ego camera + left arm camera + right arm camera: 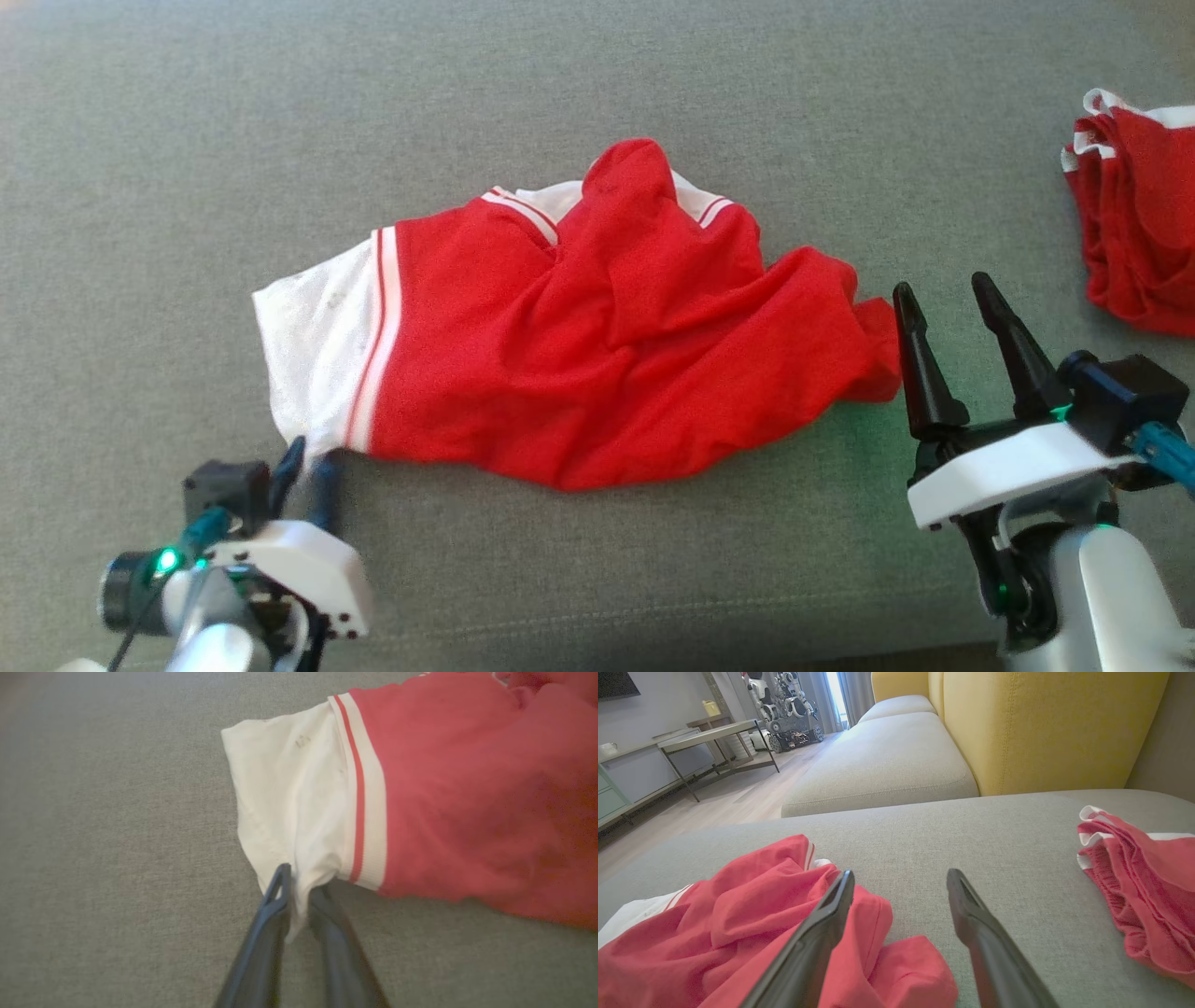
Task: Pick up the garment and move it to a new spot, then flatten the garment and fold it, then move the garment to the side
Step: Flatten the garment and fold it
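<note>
The garment (597, 355), a red shirt with a white sleeve and striped trim, lies rumpled in the middle of the grey cushion (187, 140), its body bunched into ridges and its collar half buried. It is neither flattened nor folded, so by my reading most of the task remains: spreading, folding and setting aside. Whether this is already its new spot I cannot tell. The left gripper (301, 882) is clamped on the near corner of the white sleeve, which puckers between its fingers. The right gripper (941, 285) stands with jaws wide apart and empty, just beside the shirt's red far end. A second red garment (1134, 224) sits bunched well apart at the cushion's right edge. Beyond are a yellow backrest (1041, 728), a beige seat (878, 760), a wooden floor, a metal-legged table (714, 730) and another robot (784, 704).
</note>
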